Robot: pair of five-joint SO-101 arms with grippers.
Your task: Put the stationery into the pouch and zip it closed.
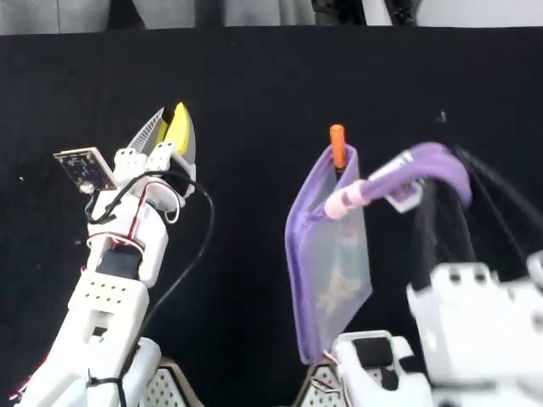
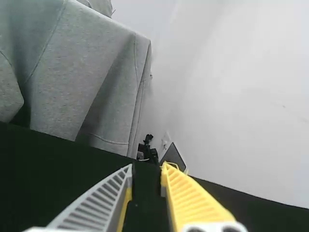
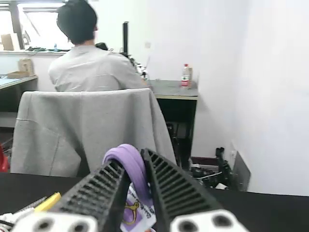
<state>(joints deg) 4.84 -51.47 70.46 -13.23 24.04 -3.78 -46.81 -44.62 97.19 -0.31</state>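
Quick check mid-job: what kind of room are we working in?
Probably an office or lab workroom: a desk with a bottle on it by the white wall, and a grey jacket draped just beyond the black table.

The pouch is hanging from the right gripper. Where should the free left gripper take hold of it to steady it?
Grip the pouch at its purple side edge, coming in from the left gripper's side. The pouch hangs by its strap from the right gripper. That edge faces the left arm unobstructed, while an orange pen sticks out of the top opening.
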